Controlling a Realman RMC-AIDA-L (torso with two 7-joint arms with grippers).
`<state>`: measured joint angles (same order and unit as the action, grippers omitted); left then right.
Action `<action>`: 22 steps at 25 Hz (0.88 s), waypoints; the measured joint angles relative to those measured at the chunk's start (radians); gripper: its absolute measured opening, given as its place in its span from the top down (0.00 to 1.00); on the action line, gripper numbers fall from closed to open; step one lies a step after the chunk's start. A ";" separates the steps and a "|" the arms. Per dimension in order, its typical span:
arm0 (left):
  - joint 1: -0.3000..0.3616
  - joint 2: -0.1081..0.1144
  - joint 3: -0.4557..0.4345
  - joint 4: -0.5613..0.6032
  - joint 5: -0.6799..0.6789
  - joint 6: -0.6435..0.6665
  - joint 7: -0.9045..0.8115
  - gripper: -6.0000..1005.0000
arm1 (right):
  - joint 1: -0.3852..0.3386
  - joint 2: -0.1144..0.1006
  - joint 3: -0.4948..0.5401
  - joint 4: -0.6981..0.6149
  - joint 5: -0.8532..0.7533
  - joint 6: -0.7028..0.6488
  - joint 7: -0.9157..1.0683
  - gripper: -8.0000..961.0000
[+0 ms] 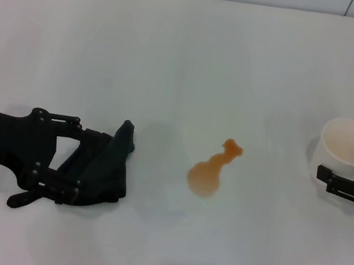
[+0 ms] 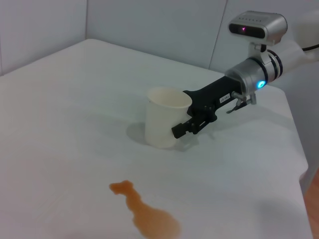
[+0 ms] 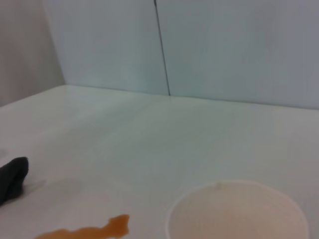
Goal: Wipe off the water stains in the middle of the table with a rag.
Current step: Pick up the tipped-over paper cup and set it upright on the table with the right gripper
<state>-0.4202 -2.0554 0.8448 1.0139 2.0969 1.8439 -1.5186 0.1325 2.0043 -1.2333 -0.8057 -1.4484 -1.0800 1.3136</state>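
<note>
Left gripper: low over the table on the robot's left, fingers pinching the rag. Rag: dark, nearly black cloth, bunched in irregular folds, upper end rising to a rounded peak past the fingertips, lower part resting on the tabletop. In the right wrist view, only a dark rounded corner of the rag visible at the frame edge.

Water stains: just right of the rag, apart from it, near the middle of the tabletop. Orange, translucent, thin puddle; gourd-shaped, with a round body toward the robot and a narrow neck ending in a small lobed tip on the far side. Same puddle in the left wrist view, neck on the side toward the cup; partly visible in the right wrist view.

Right gripper: at the robot's right, at the white cup, well apart from the puddle. In the left wrist view, black fingers against the cup's side; pinching or merely touching: cannot tell. Cup upright, open rim filling the near part of the right wrist view.

Table: plain, smooth, white, with faint shadows under arm and cup.
</note>
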 joint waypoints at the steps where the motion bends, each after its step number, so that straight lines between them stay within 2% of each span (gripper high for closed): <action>1: 0.000 0.000 0.000 0.000 0.000 0.000 0.000 0.14 | -0.003 0.000 0.000 -0.001 -0.002 0.002 0.001 0.09; 10: 0.000 0.000 -0.002 0.000 0.000 0.000 0.007 0.14 | -0.019 0.002 0.014 -0.015 -0.040 -0.012 0.029 0.09; 22: 0.000 0.000 -0.003 0.000 0.000 -0.006 0.008 0.14 | -0.136 0.007 0.017 -0.197 -0.042 -0.060 0.062 0.09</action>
<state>-0.4203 -2.0555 0.8421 1.0139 2.0969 1.8379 -1.5109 -0.0031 2.0108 -1.2159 -1.0028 -1.4899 -1.1400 1.3754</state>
